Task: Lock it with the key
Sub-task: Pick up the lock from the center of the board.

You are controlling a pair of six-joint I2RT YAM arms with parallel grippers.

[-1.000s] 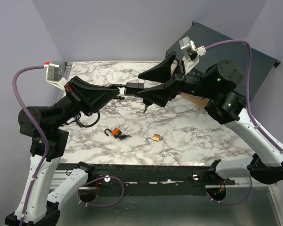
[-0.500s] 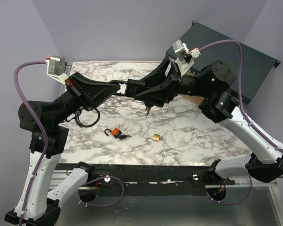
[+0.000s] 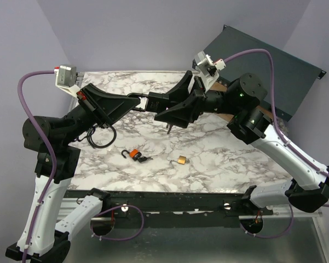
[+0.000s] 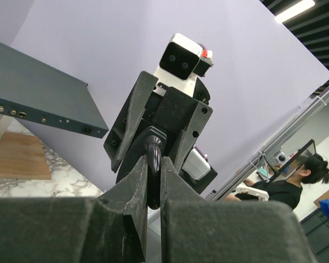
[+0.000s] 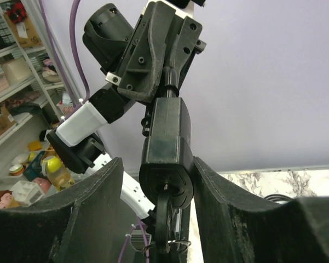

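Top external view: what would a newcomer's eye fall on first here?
A black padlock is held in the air between the two arms: the left gripper is shut on its shackle, the right gripper flanks its body, a key in its underside. On the marble table lie an orange padlock and a brass padlock.

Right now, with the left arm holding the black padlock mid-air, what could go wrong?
1. The left gripper pinches only the thin dark shackle while the right gripper is still open around the black padlock body; a nudge could twist it loose.
2. The small key sits in the keyhole with neither gripper on it, so it may drop onto the marble table.
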